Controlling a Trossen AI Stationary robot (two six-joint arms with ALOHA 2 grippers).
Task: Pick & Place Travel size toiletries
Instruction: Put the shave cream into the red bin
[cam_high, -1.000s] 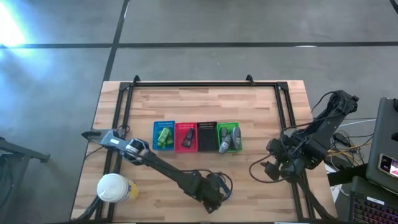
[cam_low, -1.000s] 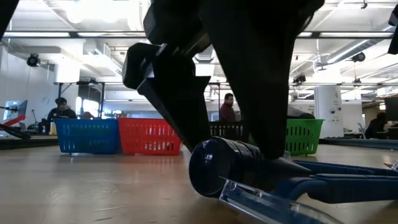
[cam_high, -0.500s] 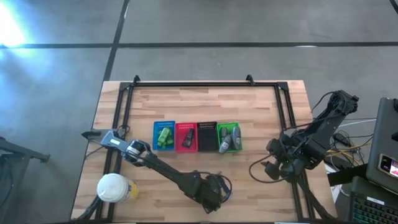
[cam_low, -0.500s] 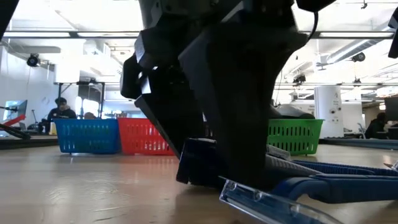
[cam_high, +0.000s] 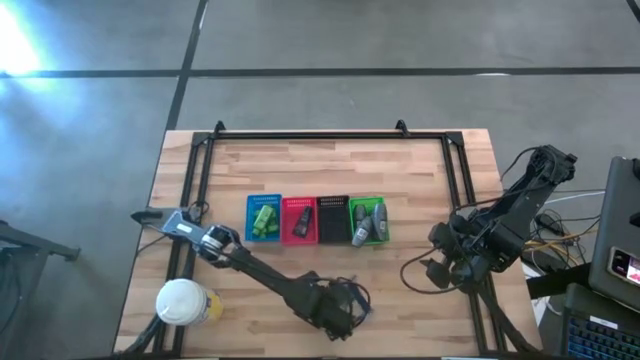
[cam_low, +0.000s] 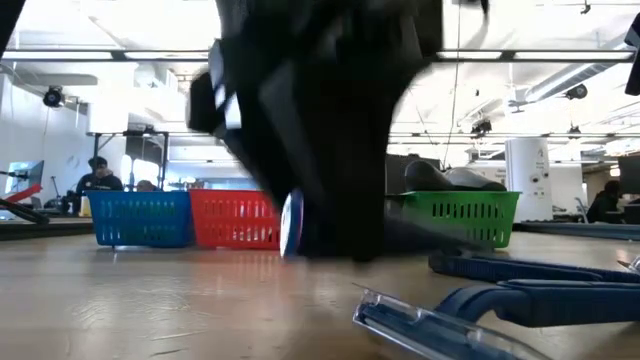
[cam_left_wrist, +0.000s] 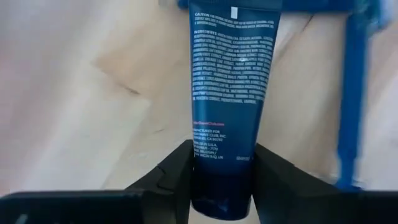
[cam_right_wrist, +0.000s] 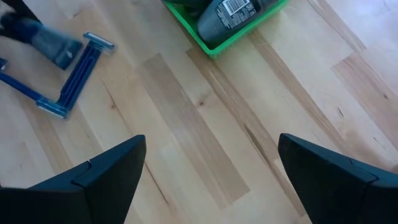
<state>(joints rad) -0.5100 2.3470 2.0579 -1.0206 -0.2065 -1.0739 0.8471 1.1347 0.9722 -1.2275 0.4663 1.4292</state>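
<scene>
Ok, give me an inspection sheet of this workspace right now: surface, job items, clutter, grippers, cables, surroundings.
Surface: wooden table, black frame on it.
Job's things: dark blue tube in the left gripper; blue razors on the table; grey tubes in the green basket; green bottles in the blue basket; red basket and black basket between.
Clutter: white-lidded cup.
Grippers: left gripper shut on the tube at the near edge; right gripper open, waiting at the right side.
Cables: bundle by the right arm.
Surroundings: seated person behind.

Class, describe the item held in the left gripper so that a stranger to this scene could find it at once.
Start at the row of four baskets mid-table, then drop to the near edge, where the left gripper is shut on a dark blue tube. Unlike the slim blue razors beside it, it is broad, flat and covered in small print.
</scene>
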